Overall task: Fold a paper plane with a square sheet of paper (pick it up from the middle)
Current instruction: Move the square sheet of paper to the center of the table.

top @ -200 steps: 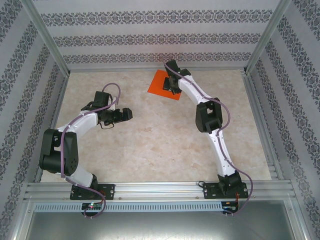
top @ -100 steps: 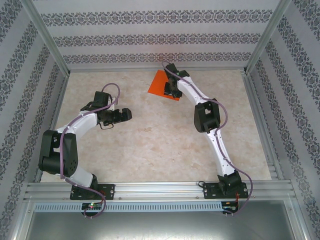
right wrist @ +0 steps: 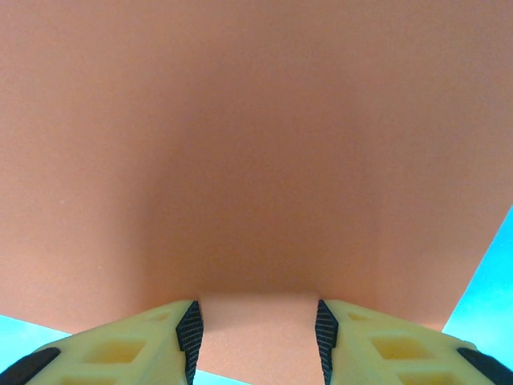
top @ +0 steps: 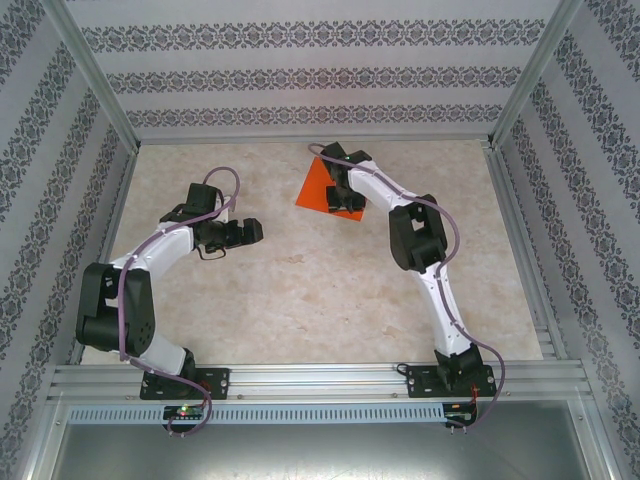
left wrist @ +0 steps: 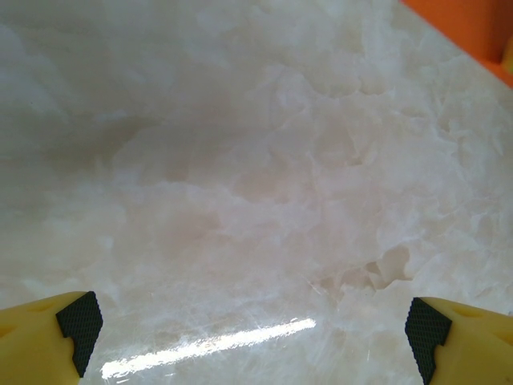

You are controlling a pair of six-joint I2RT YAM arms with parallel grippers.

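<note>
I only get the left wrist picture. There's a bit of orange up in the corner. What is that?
Observer: That's the square sheet of paper, at the far middle of the table.
Operator: Is anything touching it?
Observer: The right tool is down over its near edge, jaws partway apart, with orange paper showing between them. I can't tell if it's pinched.
Operator: Is my tool close to it?
Observer: Not really. From above, the left tool is off to the paper's left and nearer the arm bases, with bare table between them.
</note>
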